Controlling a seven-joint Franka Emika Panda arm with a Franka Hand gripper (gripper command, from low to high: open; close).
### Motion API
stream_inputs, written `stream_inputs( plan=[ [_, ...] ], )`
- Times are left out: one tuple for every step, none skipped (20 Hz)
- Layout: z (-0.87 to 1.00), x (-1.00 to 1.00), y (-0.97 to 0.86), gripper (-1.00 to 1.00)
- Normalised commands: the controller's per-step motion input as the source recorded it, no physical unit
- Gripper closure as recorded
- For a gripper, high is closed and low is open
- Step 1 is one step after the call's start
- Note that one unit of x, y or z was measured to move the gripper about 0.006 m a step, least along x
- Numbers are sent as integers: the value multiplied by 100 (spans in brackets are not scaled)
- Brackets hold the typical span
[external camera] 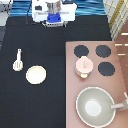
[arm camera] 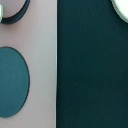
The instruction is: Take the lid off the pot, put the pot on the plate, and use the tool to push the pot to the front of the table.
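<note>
Quick status from my end. The tool (external camera: 54, 19) is parked way up at the exterior view's top, right by the robot's base, well apart from everything on the desk (external camera: 30, 102). It's open, and it isn't holding anything that I can see.

The pot (external camera: 83, 69) sits on the pinkish stove top (external camera: 95, 82) on the exterior view's right, in among three black burners (external camera: 103, 51), and the lid (external camera: 84, 63) is on it, so nothing's been taken off. Toward the exterior view's bottom from the pot is the big grey sink basin, with its faucet at the right edge.

Over on the exterior view's left, on the black desk, the plate (external camera: 36, 74) lies bare. The spatula (external camera: 18, 61) lies just up and left of it, near but not touching, with its head toward the plate side.

The wrist view just shows a strip of stove top (arm camera: 42, 60) with one burner (arm camera: 12, 82) and black desk (arm camera: 90, 75) beside it. There are pale bits at two corners that I can't identify.
</note>
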Motion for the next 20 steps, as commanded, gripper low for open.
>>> stream_inputs(
  plan=[
    [32,47,25,-100],
    [49,73,46,-100],
    [66,77,59,-100],
    [73,89,59,-100],
    [77,92,58,-100],
    [79,97,58,-100],
    [77,100,55,-100],
    [75,100,54,-100],
    [75,100,53,-100],
    [74,100,53,-100],
    [74,100,53,-100],
    [72,100,52,-100],
    [69,100,50,-100],
    [67,100,49,-100],
    [65,100,47,-100],
    [62,100,46,-100],
    [62,100,45,-100],
    [61,100,45,-100],
    [48,100,47,-100],
    [38,100,51,-100]
  ],
)
